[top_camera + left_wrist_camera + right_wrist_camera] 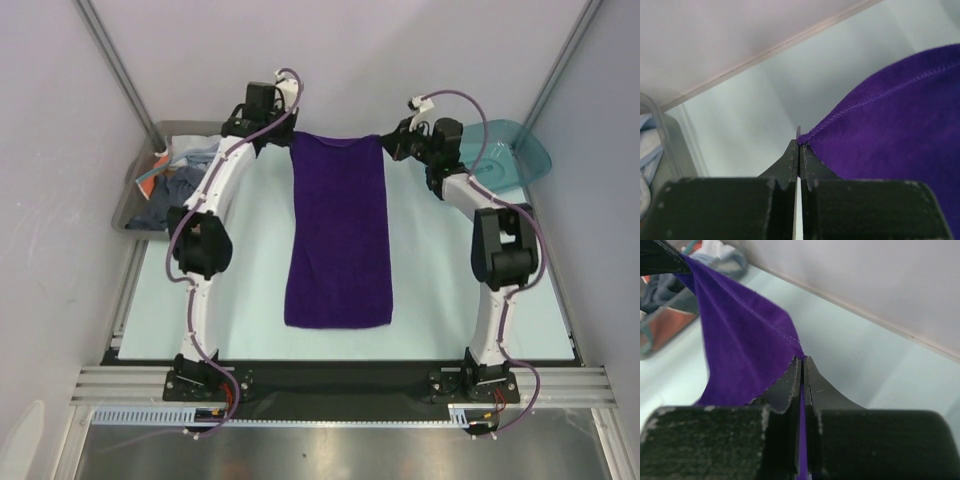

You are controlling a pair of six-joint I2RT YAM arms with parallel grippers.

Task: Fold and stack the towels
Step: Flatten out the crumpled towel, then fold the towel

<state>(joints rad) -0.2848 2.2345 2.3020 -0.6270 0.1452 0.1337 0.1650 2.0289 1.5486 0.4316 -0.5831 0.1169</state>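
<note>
A deep purple towel (338, 235) lies stretched lengthwise down the middle of the table, its far edge lifted. My left gripper (283, 138) is shut on the towel's far left corner (807, 137). My right gripper (392, 142) is shut on the far right corner (799, 354); purple cloth shows between its closed jaws. More towels (180, 175), grey-blue, pale and orange-red, lie crumpled in the grey bin (133, 205) at the back left.
A teal translucent bin (515, 155) stands at the back right behind the right arm. Grey walls close the table at the back and sides. The bin's rim (665, 135) shows at the left of the left wrist view.
</note>
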